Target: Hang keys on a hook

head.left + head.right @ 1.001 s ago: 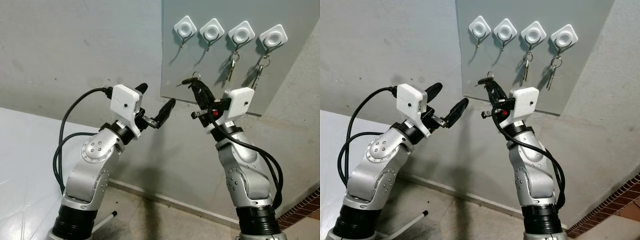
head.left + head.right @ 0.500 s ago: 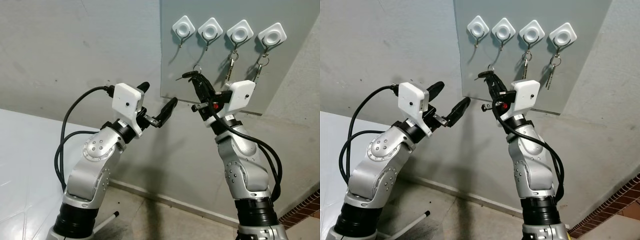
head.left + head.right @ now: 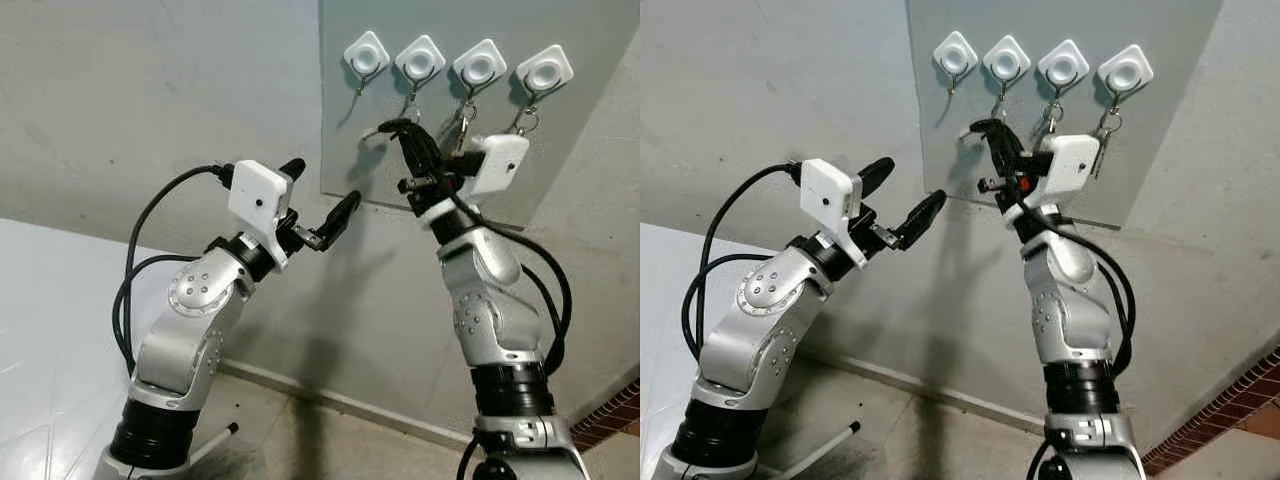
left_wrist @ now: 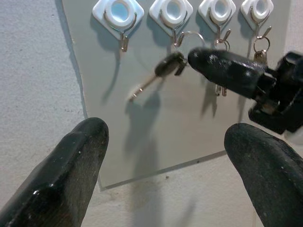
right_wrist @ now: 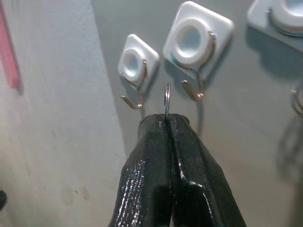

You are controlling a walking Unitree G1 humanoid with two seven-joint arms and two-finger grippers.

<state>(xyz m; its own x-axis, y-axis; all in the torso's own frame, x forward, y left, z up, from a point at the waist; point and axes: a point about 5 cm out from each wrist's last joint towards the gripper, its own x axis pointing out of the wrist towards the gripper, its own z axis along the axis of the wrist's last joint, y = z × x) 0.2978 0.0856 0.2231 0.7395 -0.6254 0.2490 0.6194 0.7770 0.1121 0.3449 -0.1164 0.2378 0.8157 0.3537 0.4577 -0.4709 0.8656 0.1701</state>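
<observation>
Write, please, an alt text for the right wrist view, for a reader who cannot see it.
The right gripper, its two black fingers shut on a key ring, holds the ring up just below the second hook on a grey board. Another white-mounted hook beside it is bare.

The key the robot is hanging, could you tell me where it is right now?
The key is pinched in the right gripper, held up against the grey board, its ring just below the second hook from the left.
</observation>
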